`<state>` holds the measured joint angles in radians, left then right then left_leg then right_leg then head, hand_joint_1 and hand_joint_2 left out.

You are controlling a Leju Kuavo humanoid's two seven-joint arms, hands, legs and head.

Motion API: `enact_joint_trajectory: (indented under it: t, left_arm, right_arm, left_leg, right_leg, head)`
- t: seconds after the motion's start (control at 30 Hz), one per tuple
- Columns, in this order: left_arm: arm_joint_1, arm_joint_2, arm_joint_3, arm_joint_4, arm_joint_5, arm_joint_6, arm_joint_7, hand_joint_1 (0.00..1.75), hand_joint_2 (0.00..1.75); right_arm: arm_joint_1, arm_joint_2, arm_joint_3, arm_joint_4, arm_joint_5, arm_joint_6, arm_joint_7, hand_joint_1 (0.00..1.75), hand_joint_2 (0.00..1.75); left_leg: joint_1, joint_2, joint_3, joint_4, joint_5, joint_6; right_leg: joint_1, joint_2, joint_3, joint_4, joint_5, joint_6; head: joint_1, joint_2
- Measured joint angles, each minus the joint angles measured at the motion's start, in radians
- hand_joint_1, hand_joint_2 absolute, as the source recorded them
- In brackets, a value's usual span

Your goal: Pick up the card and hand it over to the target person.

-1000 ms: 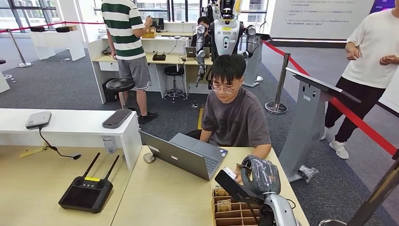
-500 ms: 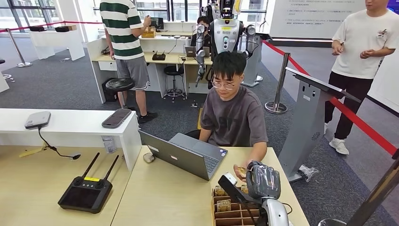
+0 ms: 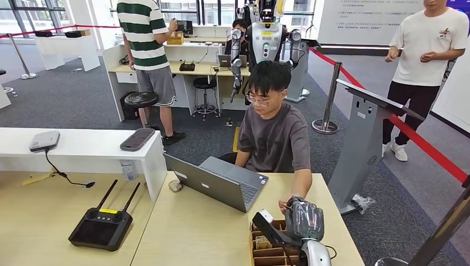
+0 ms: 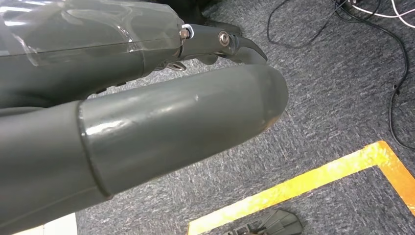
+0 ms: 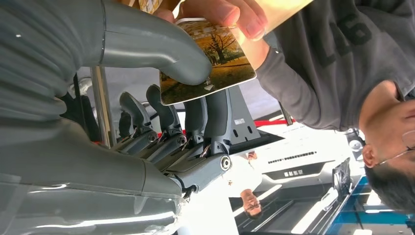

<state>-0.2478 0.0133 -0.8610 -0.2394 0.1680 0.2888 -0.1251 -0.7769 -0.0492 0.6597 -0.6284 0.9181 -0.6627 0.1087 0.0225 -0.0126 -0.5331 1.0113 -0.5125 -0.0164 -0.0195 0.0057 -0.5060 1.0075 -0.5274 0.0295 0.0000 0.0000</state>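
The card [image 5: 210, 58], printed with an autumn tree scene, is pinched between the thumb and the dark fingers [image 5: 215, 112] of my right hand [image 5: 147, 98]. A person's hand [image 5: 230, 12] grips the card's other end. In the head view my right hand [image 3: 304, 219] is raised over the desk's right corner. The seated person in a grey shirt [image 3: 274, 138] reaches a hand [image 3: 288, 204] to it. My left hand [image 4: 147, 112] hangs above the grey carpet with nothing in it.
A wooden box of cards [image 3: 269, 250] stands just under my right hand. An open laptop [image 3: 216, 183] lies in front of the seated person, and a black remote controller [image 3: 102, 224] at the left. A grey lectern [image 3: 363, 138] and a red rope barrier [image 3: 427, 149] stand to the right.
My right hand has come lower and nearer with the card. The seated person has leaned in and taken hold of the card's far end. The person in white at the right has stepped back.
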Motion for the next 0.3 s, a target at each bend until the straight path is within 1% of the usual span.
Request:
enact_joint_trajectory:
  t: [0.03,0.07,0.13,0.3]
  left_arm:
    - [0.000,0.000,0.001,0.000,0.000,0.000,0.000,0.00,0.00]
    - [0.000,0.000,0.001,0.000,0.000,0.000,0.000,0.00,0.00]
    - [0.001,0.000,0.001,0.000,0.000,0.000,-0.001,0.00,0.00]
    - [0.001,0.000,0.001,0.000,-0.001,0.000,0.000,0.00,0.00]
  right_arm:
    - [0.002,0.000,-0.001,-0.002,-0.001,-0.001,-0.001,0.29,1.75]
    - [0.003,0.000,-0.001,-0.003,-0.001,-0.001,-0.003,0.09,1.75]
    - [0.005,0.001,0.001,-0.005,0.002,-0.001,-0.005,0.00,1.75]
    - [0.004,0.000,0.012,-0.007,0.011,0.018,-0.005,0.00,1.75]
  left_leg:
    - [0.000,0.000,0.000,0.001,-0.001,0.000]
    - [0.000,-0.001,0.000,0.001,-0.001,0.000]
    - [0.000,-0.001,0.000,0.002,-0.001,-0.001]
    - [0.000,-0.001,0.000,0.001,-0.001,0.000]
  right_leg:
    - [0.000,0.000,0.000,0.001,-0.001,0.000]
    - [0.000,0.000,0.000,0.001,-0.001,0.000]
    - [0.000,0.000,0.000,0.002,-0.001,0.000]
    - [0.000,-0.001,0.000,0.001,-0.001,0.000]
  head:
    - [0.000,0.000]
    - [0.000,0.000]
    - [0.000,0.000]
    - [0.000,0.000]
